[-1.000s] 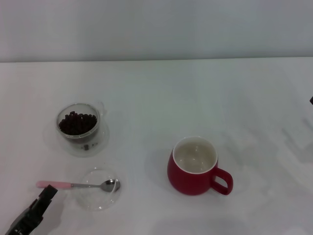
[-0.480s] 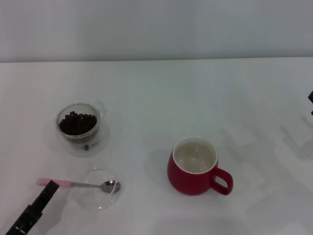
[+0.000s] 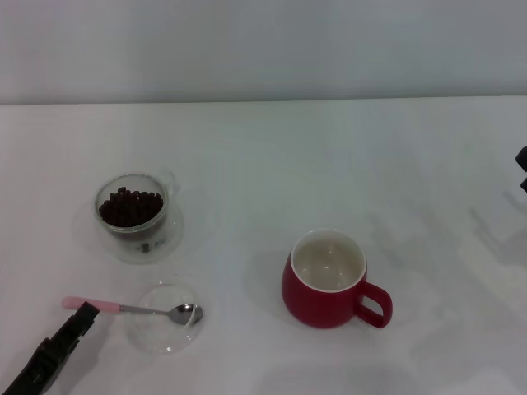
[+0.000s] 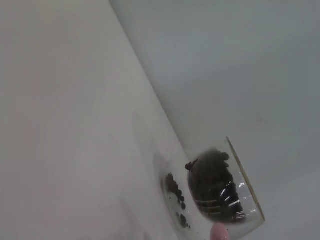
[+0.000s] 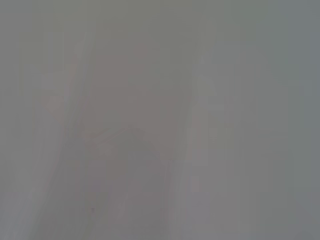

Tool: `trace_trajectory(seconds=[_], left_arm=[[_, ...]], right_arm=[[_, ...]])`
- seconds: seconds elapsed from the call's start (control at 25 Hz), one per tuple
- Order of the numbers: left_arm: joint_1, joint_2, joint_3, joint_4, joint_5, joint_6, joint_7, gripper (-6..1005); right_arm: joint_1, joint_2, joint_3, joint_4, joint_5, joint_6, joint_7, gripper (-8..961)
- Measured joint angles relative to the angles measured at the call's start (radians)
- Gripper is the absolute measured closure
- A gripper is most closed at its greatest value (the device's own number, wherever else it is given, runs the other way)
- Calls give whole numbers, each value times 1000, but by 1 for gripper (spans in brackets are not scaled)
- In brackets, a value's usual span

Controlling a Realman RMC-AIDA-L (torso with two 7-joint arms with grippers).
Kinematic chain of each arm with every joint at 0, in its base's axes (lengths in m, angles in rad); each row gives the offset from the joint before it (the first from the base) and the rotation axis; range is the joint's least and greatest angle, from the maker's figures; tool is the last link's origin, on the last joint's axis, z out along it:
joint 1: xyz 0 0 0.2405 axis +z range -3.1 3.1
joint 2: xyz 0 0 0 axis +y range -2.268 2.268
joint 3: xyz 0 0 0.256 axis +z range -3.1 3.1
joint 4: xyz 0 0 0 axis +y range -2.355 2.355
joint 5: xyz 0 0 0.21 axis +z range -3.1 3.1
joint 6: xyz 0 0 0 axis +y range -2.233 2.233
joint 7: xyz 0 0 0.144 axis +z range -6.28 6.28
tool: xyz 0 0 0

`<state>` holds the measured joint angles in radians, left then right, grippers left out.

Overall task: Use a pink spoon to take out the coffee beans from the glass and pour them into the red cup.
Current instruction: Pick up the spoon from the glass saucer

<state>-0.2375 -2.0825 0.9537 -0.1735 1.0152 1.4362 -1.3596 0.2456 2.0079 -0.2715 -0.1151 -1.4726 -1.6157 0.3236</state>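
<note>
The pink spoon (image 3: 132, 309) lies flat at the front left, with its metal bowl resting in a flat clear glass dish (image 3: 169, 329) and its pink handle pointing left. The glass (image 3: 132, 206) full of coffee beans (image 3: 130, 207) stands behind it. The glass also shows in the left wrist view (image 4: 222, 192), with the spoon's pink handle tip (image 4: 220, 233) at the frame edge. The red cup (image 3: 329, 280) stands at centre right, white inside, with its handle to the right. My left gripper (image 3: 81, 318) is at the handle's end, just in front of it. My right gripper (image 3: 522, 169) is barely visible at the right edge.
The glass stands on a clear saucer (image 3: 169, 239) with a few loose beans on it. The white table (image 3: 272, 156) runs back to a grey wall. The right wrist view shows only a blurred grey surface.
My left gripper has shifted slightly and its tip now sits closer to the spoon's pink handle end. My right gripper has edged a little further into view at the right edge.
</note>
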Motion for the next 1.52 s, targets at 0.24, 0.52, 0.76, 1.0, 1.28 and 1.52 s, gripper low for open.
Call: trace_trajectory(seconds=[0.24,0.52,0.76,1.0,1.28,1.52], left_arm=[[-2,1,0,12,-3,-3,-14,673],[-3,4,2,46,-4,-16,-34,673],[-3,5,2,64,-4,-39,-60,674],[-5,8,12,90,1,-55,-97,677],[-11,9,30,111,2,-61,-110,683],[-13,9,31,121,0,-68,-113,697]], right_arm=[[3,0,0,0,0,3,0,258],[12,0,0,4,2,10,0,257],[13,0,0,8,6,12,0,257],[14,1,0,16,8,12,0,257],[16,2,0,22,8,10,0,257],[17,2,5,23,9,5,1,258]])
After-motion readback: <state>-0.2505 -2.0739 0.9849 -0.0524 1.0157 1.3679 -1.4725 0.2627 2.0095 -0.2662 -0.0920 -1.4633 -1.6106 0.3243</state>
